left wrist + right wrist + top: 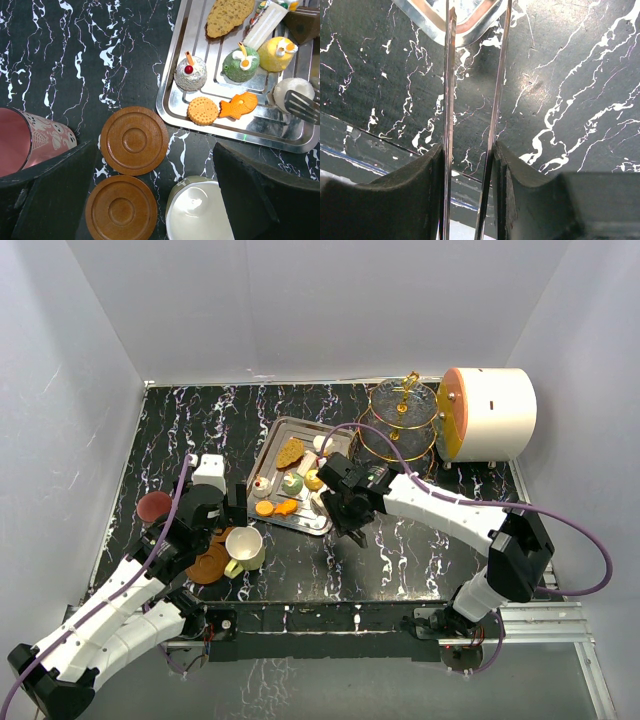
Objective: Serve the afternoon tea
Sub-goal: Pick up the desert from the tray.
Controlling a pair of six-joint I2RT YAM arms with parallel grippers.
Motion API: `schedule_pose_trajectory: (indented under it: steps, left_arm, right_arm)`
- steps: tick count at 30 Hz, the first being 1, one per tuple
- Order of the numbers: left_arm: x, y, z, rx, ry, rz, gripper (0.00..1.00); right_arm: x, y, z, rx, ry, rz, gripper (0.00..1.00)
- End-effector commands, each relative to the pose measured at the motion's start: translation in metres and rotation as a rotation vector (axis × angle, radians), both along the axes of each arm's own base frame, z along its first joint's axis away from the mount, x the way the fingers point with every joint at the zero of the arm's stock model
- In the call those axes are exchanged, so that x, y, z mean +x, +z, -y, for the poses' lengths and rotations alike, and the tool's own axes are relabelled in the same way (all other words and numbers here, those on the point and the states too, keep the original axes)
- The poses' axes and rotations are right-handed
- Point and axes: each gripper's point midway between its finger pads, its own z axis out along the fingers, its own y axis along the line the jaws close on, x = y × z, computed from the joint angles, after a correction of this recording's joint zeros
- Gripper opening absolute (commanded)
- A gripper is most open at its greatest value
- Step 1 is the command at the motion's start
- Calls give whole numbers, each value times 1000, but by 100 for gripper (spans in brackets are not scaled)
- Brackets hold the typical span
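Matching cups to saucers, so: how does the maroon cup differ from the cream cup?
Colour: the maroon cup is dark red with a pale pattern outside; the cream cup is plain.
Place: from above, the maroon cup stands left of the two saucers, the cream cup right of them.
Handle: the cream cup shows one; the maroon cup shows none.
Both sit on the table, neither on a saucer.

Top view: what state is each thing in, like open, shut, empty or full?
Left gripper: open, empty.
Right gripper: shut on tongs.
Cream cup: upright, empty.
Maroon cup: upright, empty.
Saucers: flat, bare.
Glass stand: upright, tiers empty.
Steel tray: loaded with cakes.
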Motion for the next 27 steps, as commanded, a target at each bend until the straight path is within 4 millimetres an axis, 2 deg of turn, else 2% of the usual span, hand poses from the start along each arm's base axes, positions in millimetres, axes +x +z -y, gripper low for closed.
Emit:
schedule_pose_trajectory:
  steps: [1,7,14,18,27]
  left_arm:
    - [3,10,-2,-3,15,28,99]
    - [3,10,-3,-3,19,29,99]
    - [3,10,-3,-3,17,27,99]
    - [3,10,-3,-5,17,28,99]
    - [3,10,-3,-4,19,28,99]
  right_arm:
    - [11,28,-11,78,-32,78,29]
    - [9,36,-7,114,-59,105,27]
    - [4,36,-1,123,-76,103,27]
    - [6,35,0,114,-81,112,34]
    - [31,37,-15,65,-60,154,45]
